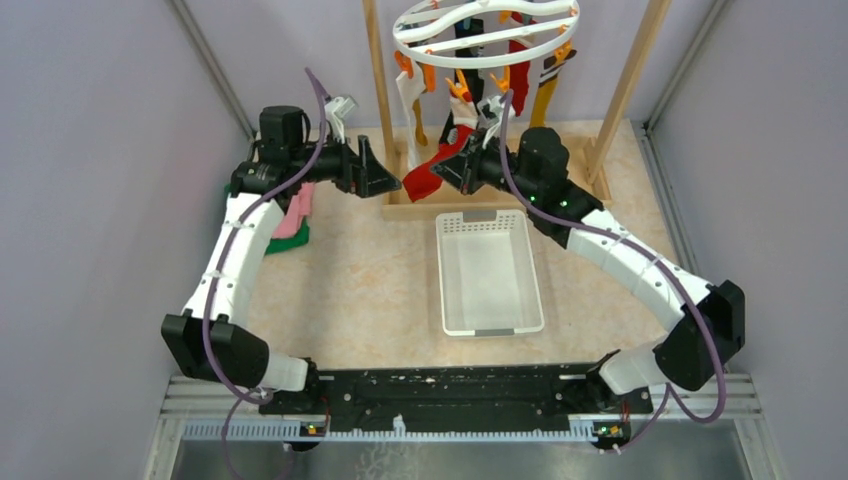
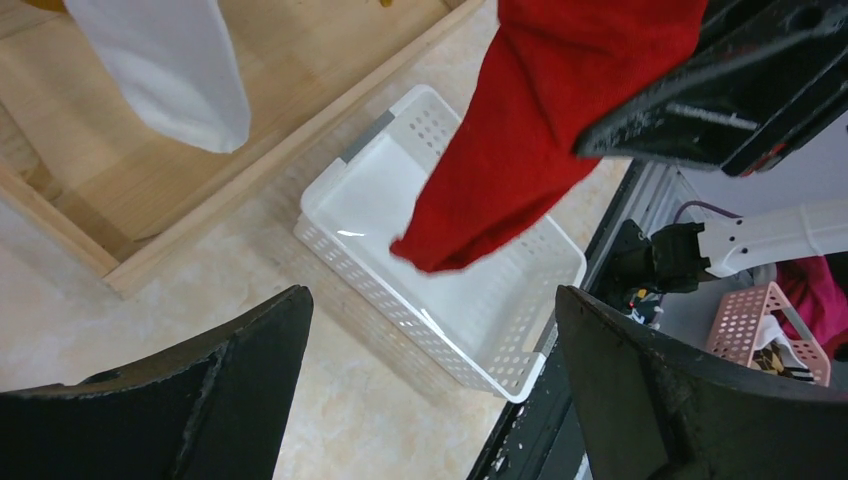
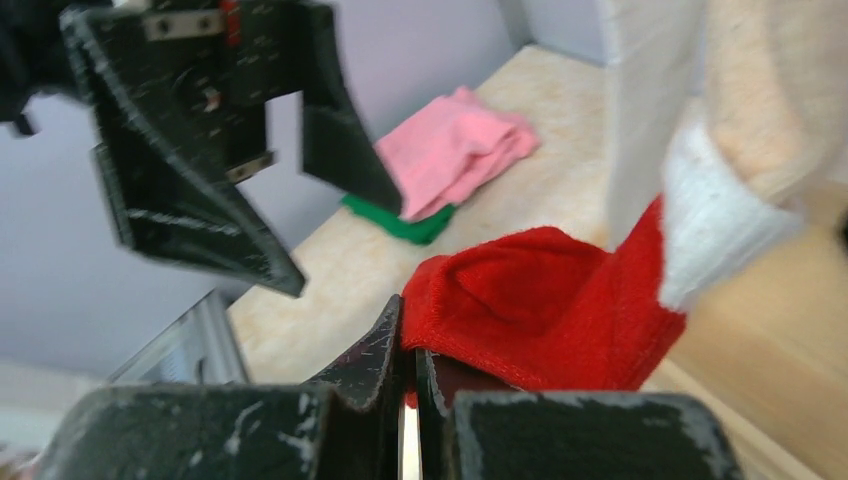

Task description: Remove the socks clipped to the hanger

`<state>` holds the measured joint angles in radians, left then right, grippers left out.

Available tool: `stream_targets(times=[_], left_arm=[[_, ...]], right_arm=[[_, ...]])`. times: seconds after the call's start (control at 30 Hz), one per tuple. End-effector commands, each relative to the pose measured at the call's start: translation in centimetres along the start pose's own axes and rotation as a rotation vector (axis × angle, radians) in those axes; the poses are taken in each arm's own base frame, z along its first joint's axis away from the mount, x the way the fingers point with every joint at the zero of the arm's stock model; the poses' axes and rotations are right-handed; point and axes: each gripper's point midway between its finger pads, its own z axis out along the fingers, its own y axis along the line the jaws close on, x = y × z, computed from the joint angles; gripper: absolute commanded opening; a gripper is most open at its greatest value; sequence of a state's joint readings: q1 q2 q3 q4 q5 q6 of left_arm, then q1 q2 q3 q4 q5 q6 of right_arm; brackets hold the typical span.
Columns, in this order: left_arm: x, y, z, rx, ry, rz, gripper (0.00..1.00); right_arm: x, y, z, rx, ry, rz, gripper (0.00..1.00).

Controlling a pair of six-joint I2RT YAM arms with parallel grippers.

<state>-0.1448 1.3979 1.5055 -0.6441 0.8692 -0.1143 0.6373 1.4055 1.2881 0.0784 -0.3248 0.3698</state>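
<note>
- My right claw (image 3: 408,330) was pressed together on the toe of the red sock (image 3: 520,300), with only a thin fold of fabric pinched between the tips.
- My left claw (image 1: 385,180) stood spread and empty at the toe's 9 o'clock, just beside it.
- The sock hung from the hanger (image 1: 487,35) at the table's 12 o'clock, its white cuff up toward the orange clips (image 1: 462,88). The white basket (image 1: 490,275) lay at the toe's 6 o'clock.
- I judged that so shallow a pinch could slip off under a pull.
- A sideways tug could swing the whole hanger and tangle the white sock (image 1: 410,100) instead of freeing the clip.
- My claws sat near enough to collide.
</note>
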Motion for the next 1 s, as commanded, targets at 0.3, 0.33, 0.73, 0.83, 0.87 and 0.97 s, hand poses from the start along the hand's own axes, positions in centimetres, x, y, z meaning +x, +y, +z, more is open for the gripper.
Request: stream_targets(times=[0.3,0.33,0.73,0.83,0.87,0.97], left_arm=[[-2.2,-2.5,1.5,0.173,-0.027,-0.013,0.95],[-2.3,-2.8,1.6,0.191,-0.025,-0.025,0.95],[-2.3,-4.6,1.9,0.346,0.001,-0.147,0.95],[-2.3,-4.6,2.1,0.372,0.010,-0.159,0.90],[-2.3,-4.6,2.2,0.379,0.012,-0.161,0.86],[-2.5,-4.9,2.1,0.402,0.013,-0.155,0.73]], right_arm=[[1.9,5.9,-0.5,-0.360,0.084,0.109,0.00],[2.0,5.9,-0.4,-0.365,0.083,0.113,0.00],[1.7,7.4,0.0,-0.470,0.095,0.168,0.00],[1.6,7.5,0.3,-0.478,0.102,0.176,0.00],[1.7,7.4,0.3,-0.479,0.104,0.177,0.00],[2.0,7.2,0.5,-0.470,0.113,0.186,0.00]])
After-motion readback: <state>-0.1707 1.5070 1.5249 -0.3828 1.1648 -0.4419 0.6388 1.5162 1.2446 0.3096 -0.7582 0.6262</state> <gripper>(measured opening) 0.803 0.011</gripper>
